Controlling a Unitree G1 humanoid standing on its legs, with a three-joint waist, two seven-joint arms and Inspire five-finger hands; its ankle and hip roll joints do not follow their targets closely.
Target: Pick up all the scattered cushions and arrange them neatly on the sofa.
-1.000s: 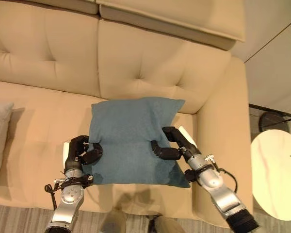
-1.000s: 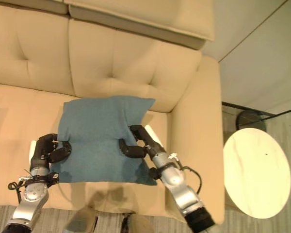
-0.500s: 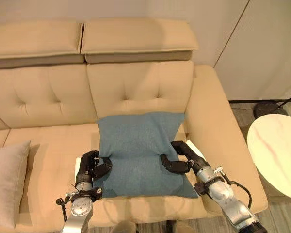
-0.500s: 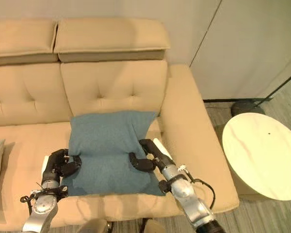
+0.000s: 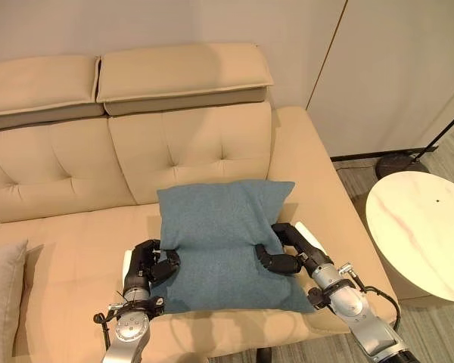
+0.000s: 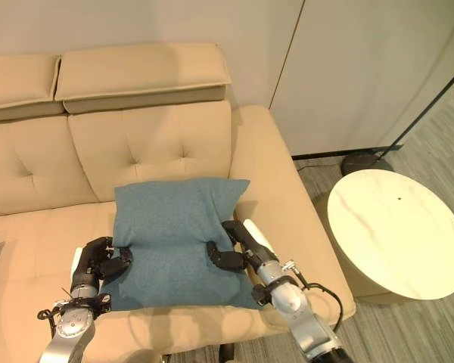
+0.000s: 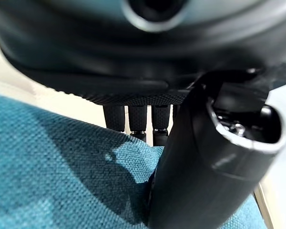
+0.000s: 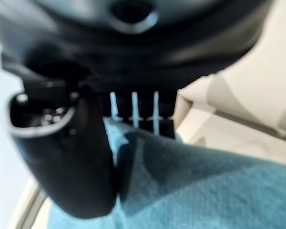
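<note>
A teal cushion (image 5: 216, 238) is held up over the beige sofa (image 5: 76, 257), in front of the backrest near the right armrest. My left hand (image 5: 153, 262) is curled on the cushion's left edge, thumb (image 7: 200, 167) over the fabric and fingers (image 7: 136, 119) beneath. Gripping the right edge the same way is my right hand (image 5: 284, 253), with its thumb (image 8: 71, 157) pressed on the teal cloth (image 8: 190, 191). A light grey cushion (image 5: 1, 302) stands at the far left of the seat.
A round marble-topped side table (image 5: 422, 231) stands right of the sofa. A dark lamp base (image 5: 397, 162) sits on the floor behind it, by a white wall panel. Open seat lies between the two cushions.
The camera has tilted up, so the whole sofa back and headrests show now. Both hands keep their grip on the teal cushion, which stays in the air in front of the backrest.
</note>
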